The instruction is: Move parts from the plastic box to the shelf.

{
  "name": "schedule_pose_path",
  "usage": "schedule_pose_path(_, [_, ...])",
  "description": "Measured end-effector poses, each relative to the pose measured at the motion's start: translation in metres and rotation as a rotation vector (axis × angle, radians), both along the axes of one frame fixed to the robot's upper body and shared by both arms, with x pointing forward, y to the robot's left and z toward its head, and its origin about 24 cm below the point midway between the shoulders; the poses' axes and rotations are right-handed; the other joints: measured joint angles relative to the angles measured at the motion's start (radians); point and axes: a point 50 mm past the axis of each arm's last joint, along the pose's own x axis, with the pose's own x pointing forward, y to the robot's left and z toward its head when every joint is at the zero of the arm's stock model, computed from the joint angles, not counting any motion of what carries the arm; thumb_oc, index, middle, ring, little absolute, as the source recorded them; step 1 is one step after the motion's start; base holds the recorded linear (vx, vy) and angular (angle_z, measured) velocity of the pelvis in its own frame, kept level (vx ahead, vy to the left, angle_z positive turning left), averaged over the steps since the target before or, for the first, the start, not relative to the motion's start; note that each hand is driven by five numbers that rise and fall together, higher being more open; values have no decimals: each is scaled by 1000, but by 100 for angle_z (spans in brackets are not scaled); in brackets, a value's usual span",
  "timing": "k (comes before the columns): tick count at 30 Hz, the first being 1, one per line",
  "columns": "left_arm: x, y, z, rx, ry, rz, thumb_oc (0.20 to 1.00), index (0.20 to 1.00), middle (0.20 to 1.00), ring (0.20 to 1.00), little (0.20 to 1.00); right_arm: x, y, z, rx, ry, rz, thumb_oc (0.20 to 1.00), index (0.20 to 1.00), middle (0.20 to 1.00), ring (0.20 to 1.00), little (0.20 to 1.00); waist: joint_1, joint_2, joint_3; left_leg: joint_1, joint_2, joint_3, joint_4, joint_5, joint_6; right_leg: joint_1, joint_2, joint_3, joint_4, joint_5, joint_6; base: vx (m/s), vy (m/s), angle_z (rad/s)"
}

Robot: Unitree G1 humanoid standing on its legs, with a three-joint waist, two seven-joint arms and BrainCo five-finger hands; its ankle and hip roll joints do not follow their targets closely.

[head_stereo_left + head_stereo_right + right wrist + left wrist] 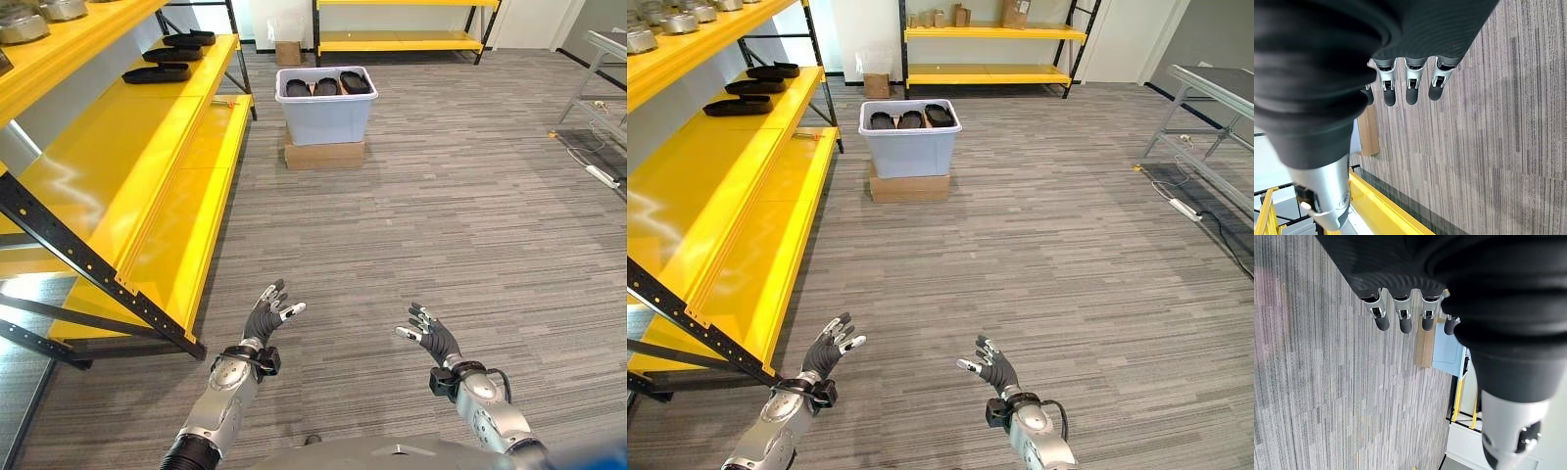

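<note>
A pale blue plastic box [326,116] stands on a flat cardboard box [324,155] on the carpet some way ahead. Three black parts [325,86] lie inside it. On the yellow shelf [118,166] at the left, three more black parts [157,73] rest near its far end. My left hand [266,318] and right hand [431,335] hover well above the floor, far short of the box. Both have straight fingers and hold nothing. The box [1449,352] also shows past the left hand's fingers [1403,318] in the left wrist view.
Metal parts [661,24] sit on the upper shelf level at left. A second yellow rack [989,49] with small cardboard boxes stands against the far wall. A grey metal table frame [1215,117] and a power strip [1185,208] lie at the right.
</note>
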Motion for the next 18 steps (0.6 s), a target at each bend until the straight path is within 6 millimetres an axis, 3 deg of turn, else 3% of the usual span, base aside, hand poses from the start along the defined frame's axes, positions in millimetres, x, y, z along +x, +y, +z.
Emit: schedule_pose_path(18, [-1,0,-1,1,4,2,1000,1000,1000,1000,1000,0,0,0,1,1,1,1000,1000,1000,1000,1000,3,-7,-15,5,0,-1,0,1,0,6,0,0,0,1,0,0,0,0])
